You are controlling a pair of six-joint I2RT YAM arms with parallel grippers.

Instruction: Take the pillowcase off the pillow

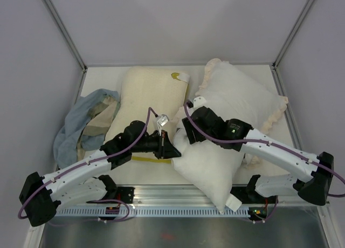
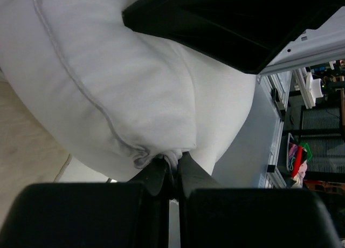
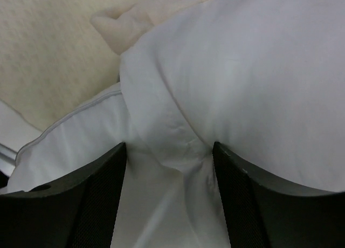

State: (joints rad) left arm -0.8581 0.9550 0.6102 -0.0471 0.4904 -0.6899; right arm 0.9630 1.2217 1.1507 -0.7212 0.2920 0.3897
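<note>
The white pillow [image 1: 210,162] lies slanted at centre right, its near end reaching the table's front edge. The pillowcase [image 1: 242,94] covers its far part, showing a pale face and a cream frill [image 1: 276,114]; no dark grey face shows. My left gripper [image 1: 171,150] is shut on the pillow's left corner, and in the left wrist view the fingertips [image 2: 161,170] pinch white fabric beside the piped seam [image 2: 81,91]. My right gripper [image 1: 186,130] is open just above it. In its wrist view the gripper [image 3: 168,153] straddles a fold of white cloth [image 3: 178,135] at the pillowcase's edge.
A flatter cream-yellow textured pillow [image 1: 145,94] lies left of the white one, partly under my left arm. A pale blue-grey and beige cloth [image 1: 81,124] is bunched at the left wall. A metal rail [image 1: 178,197] runs along the near edge. Walls close in three sides.
</note>
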